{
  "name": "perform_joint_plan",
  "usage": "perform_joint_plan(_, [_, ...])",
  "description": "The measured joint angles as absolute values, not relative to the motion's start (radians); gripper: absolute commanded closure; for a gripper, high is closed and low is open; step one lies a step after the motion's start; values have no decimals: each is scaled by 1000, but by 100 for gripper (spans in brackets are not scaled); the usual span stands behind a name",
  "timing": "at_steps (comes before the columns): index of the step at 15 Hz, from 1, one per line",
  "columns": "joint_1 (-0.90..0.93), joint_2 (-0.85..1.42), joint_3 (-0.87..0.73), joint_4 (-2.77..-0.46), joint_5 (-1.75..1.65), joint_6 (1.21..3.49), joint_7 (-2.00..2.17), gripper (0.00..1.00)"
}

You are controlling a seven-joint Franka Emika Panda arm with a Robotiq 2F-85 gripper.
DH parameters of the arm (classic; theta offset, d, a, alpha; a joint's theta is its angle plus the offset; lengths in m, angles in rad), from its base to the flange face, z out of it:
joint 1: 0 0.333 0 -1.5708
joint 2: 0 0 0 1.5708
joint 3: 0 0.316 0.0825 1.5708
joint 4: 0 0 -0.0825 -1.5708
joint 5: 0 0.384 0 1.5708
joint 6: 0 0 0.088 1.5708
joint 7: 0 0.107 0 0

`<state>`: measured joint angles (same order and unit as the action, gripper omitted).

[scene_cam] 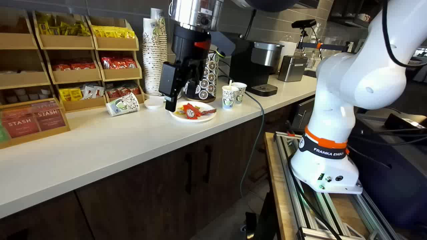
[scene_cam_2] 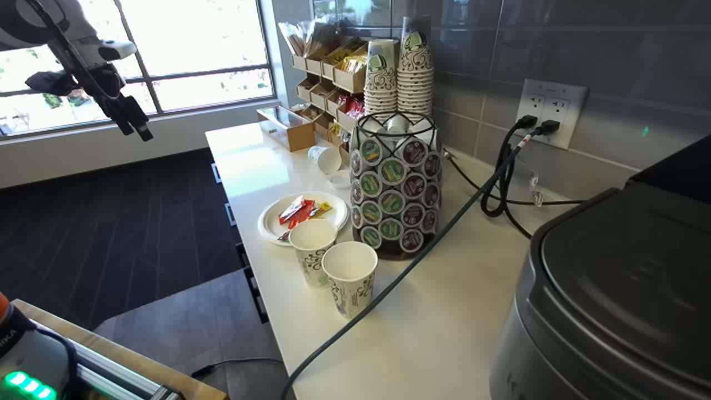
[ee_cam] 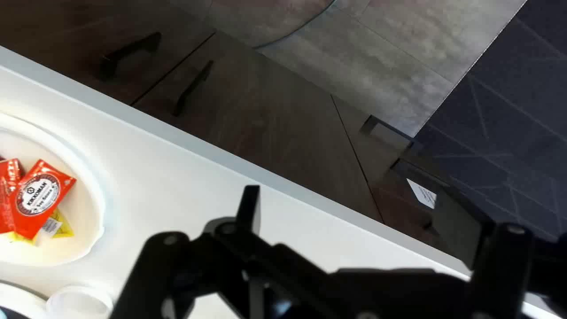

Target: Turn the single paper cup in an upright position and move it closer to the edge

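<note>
Wrist view, please: how do the fingers (ee_cam: 249, 208) stand?

Spread wide apart. Pale counter (ee_cam: 172, 188) and a length of its front edge (ee_cam: 133, 117) show between them, and the gripper (scene_cam_2: 136, 133) has hold of nothing.

Where does it hang?

Well apart from the cup (scene_cam: 122, 104). In an exterior view it shows dark before the window (scene_cam_2: 200, 50) and the wall below. Exactly what lies under it, I cannot tell.

And is the cup upright?

It lies on its side on the counter, set back from the edge, in front of the shelf (scene_cam: 71, 41). Whether the two touch, I cannot say. Its mouth points toward the small bowl (scene_cam: 153, 102), which sits just beside it. Over on the side away from the base is the tea box (scene_cam: 31, 123), so the cup lies between box and bowl.

What stands nearer the edge?

The plate (scene_cam_2: 268, 221), with red packets (ee_cam: 37, 197) and yellow packets (ee_cam: 66, 227) lying on it. Two upright cups (scene_cam_2: 314, 266) come next, close together.

And behind those?

The pod rack (scene_cam_2: 394, 194). In both exterior views the cup stacks (scene_cam: 151, 58) rise beside the shelf. The coffee machine (scene_cam: 245, 63) is on the far side of the upright cups from the plate.

That dark cable (scene_cam_2: 419, 256), where does it go?

Across the counter past the upright cups, then down over the edge.
</note>
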<state>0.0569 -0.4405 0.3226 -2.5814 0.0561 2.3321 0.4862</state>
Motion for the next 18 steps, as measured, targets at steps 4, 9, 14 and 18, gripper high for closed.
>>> perform_joint_plan(4, [57, -440, 323, -2581, 56, 2332, 486, 0])
perform_joint_plan(9, [57, -440, 323, -2581, 56, 2332, 486, 0])
perform_joint_plan(14, [56, -435, 305, -2568, 56, 2339, 488, 0])
perform_joint_plan(18, [46, -361, 185, -2512, 92, 2477, 408, 0])
